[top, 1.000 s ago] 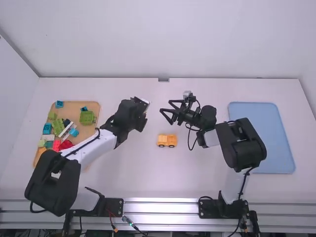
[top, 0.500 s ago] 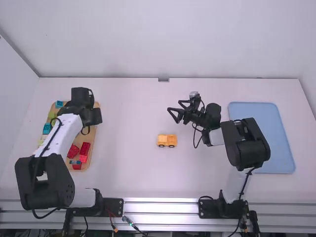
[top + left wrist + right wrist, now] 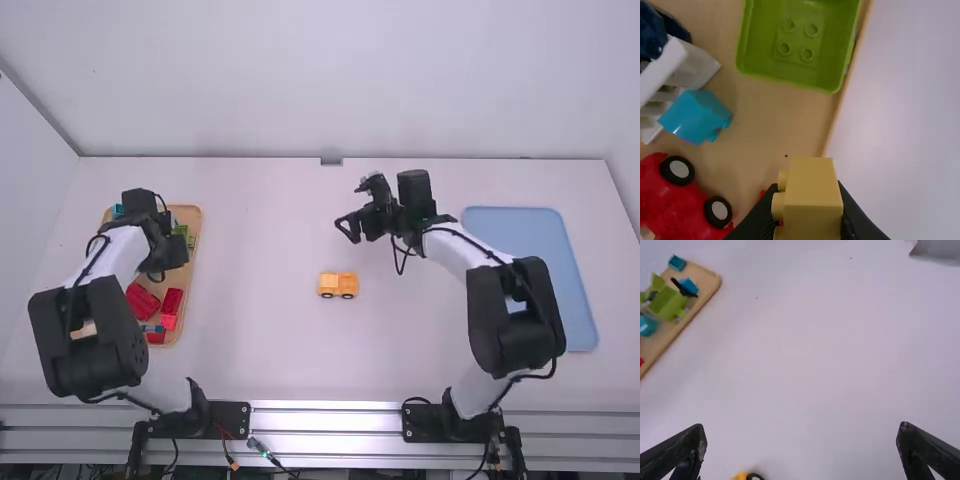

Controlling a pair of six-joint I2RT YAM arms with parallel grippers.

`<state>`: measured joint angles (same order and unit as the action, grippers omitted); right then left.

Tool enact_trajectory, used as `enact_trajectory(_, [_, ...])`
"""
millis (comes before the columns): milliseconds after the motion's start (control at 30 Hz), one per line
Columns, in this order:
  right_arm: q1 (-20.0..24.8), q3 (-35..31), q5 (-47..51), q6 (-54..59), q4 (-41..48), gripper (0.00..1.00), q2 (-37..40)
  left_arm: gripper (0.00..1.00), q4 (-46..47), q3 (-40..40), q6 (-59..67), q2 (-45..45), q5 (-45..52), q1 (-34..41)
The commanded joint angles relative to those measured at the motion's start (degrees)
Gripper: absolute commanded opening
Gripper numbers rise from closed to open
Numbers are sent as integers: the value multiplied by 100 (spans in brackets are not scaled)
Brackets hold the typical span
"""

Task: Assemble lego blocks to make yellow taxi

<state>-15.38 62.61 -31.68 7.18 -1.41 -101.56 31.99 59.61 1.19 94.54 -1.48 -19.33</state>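
From my remote station I view a white table (image 3: 255, 365), bounded beyond by a plain white back wall (image 3: 330, 80) and at left by a side wall (image 3: 22, 180). A small grey fitting (image 3: 331, 161) marks the table's far edge; metal rails (image 3: 325, 418) cross the near side. Lighting: soft.

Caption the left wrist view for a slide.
Left gripper clamping a yellow Lego block over the wooden tray holding a red toy car.

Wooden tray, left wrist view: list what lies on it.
A green box, white piece, turquoise block, dark-blue piece and red car. The held yellow block partly hides something red, shape unclear.
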Motion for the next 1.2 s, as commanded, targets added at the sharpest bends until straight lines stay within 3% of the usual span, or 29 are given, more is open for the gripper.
enact_trajectory(0, [-90, 297, 654, 658, 254, 99, 203, 2, -20, 46, 122, 282, -385, -61])
enact_trajectory(267, [-111, 409, 772, 721, 496, 99, 348, 2, -330, 282, 282, 1034, -713, -133])
enact_trajectory(533, [2, 409, 769, 719, 643, 99, 417, 2, -450, 334, -15, 1167, -649, -492])
enact_trajectory(700, [-11, 409, 758, 623, 614, 99, 422, 2, -483, 332, 122, 1167, -24, -739])
enact_trajectory(800, [11, 409, 756, 614, 621, 99, 422, 9, -573, 306, 111, 1167, 549, -894])
enact_trajectory(967, [-74, 409, 772, 619, 619, 99, 422, 14, -555, 289, -68, 1167, 538, -839])
enact_trajectory(1167, [-76, 409, 769, 634, 627, 99, 422, 13, -378, 289, -190, 1167, 533, -817])
